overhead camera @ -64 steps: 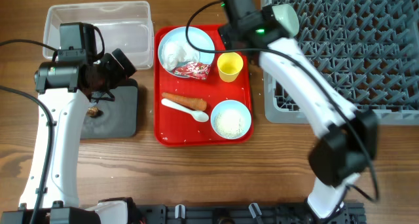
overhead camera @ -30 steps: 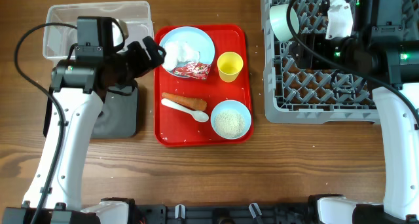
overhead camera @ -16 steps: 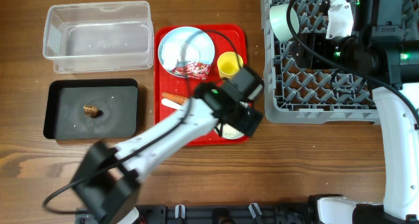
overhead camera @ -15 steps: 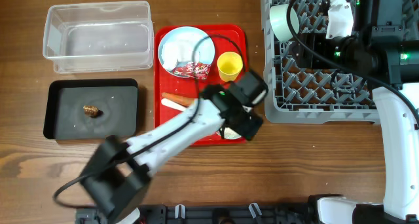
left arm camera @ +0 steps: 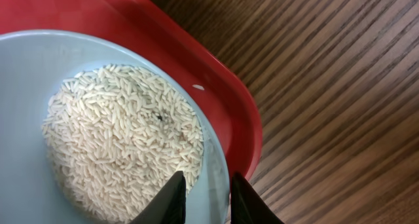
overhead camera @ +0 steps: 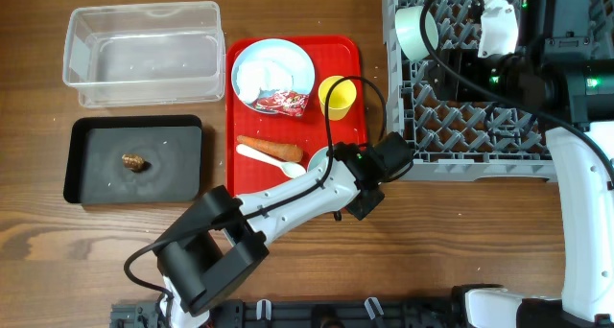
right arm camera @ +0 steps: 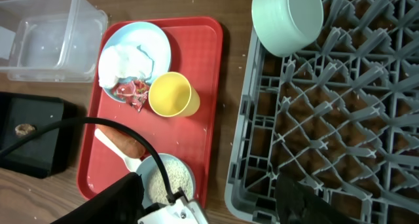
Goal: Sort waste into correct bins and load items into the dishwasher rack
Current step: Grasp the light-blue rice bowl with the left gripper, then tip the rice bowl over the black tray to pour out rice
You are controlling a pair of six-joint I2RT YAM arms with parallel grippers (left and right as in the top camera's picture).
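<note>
My left gripper [left arm camera: 206, 201] is closing on the rim of the pale blue-green bowl [left arm camera: 39, 73] holding white rice [left arm camera: 118, 139], one finger inside and one outside. From overhead the left arm [overhead camera: 288, 189] covers most of that bowl [overhead camera: 317, 158]. The plate [overhead camera: 288, 61] carries crumpled tissue [overhead camera: 257, 79] and the red wrapper [overhead camera: 283, 102]. The yellow cup [overhead camera: 336, 96], carrot [overhead camera: 271, 148] and white spoon [overhead camera: 257, 155] lie on the red tray. A second bowl [overhead camera: 413, 31] sits in the grey rack [overhead camera: 480, 107]. My right gripper [right arm camera: 209, 185] hangs open above the rack's edge.
The clear tub [overhead camera: 144, 55] stands at the back left. In front of it the black tray [overhead camera: 96, 175] holds a brown scrap [overhead camera: 133, 161]. The red tray [overhead camera: 357, 55] lies between the bins and the rack, its right edge close to the rack's wall.
The left arm swung from above the black tray across the red tray to the rice bowl, and its jaws are closing on the bowl's rim. The right arm rose and moved over the rack.
</note>
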